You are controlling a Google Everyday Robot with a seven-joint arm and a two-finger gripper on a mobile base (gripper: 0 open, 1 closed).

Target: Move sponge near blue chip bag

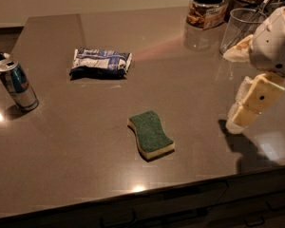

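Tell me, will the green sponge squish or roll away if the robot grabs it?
Probably squish: the sponge shows a pale foam layer under its green top, so it likely gives and weighs little. It lies flat on the table, so rolling seems unlikely; a push would likely slide it. The gripper hangs apart, at the view's right side.

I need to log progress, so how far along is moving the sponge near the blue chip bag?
Done: nothing visible yet. The sponge lies near the front edge of the counter, well apart from the blue chip bag farther back on the left. In hand: the gripper hangs at the right side, off the sponge. Left: reach the sponge, grasp it, carry it beside the bag.
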